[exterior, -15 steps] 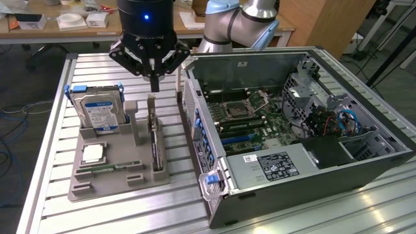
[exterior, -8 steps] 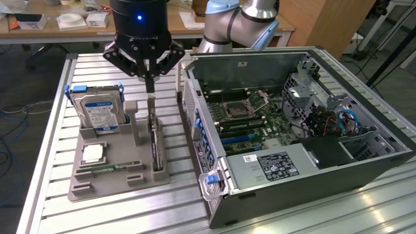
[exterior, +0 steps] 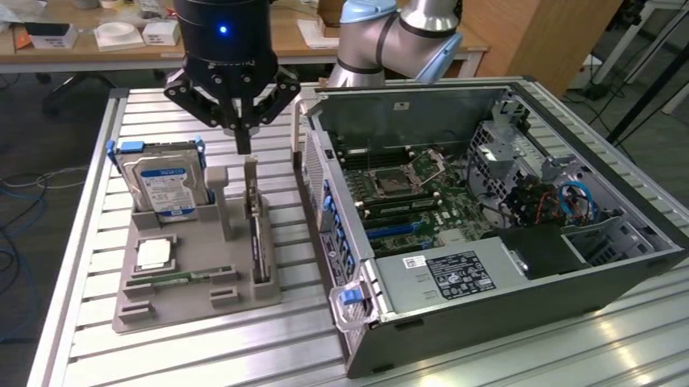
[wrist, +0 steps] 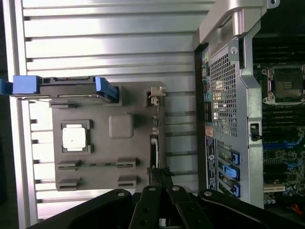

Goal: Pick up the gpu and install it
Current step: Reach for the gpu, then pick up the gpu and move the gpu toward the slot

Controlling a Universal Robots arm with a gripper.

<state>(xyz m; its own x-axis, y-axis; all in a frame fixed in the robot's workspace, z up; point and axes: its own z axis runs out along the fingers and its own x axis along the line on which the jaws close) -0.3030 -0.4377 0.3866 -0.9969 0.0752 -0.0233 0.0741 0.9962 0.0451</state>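
The gpu [exterior: 255, 222] stands on its edge in a slot of the grey holder tray [exterior: 194, 302], thin and dark, with its pale end bracket uppermost. From the wrist view it appears edge-on as a narrow dark strip [wrist: 155, 150]. My gripper [exterior: 244, 145] hangs well above the card, fingers shut to a point, with nothing visibly between them. In the wrist view the black fingers [wrist: 151, 200] converge over the card's near end.
The open computer case [exterior: 356, 210] lies at the exterior view's right of the tray, motherboard [exterior: 415, 193] exposed. On the tray also sit a silver hard drive [exterior: 161, 184] in blue brackets, a processor chip [exterior: 155, 254] and a memory stick [exterior: 177, 278]. The table is slatted aluminium.
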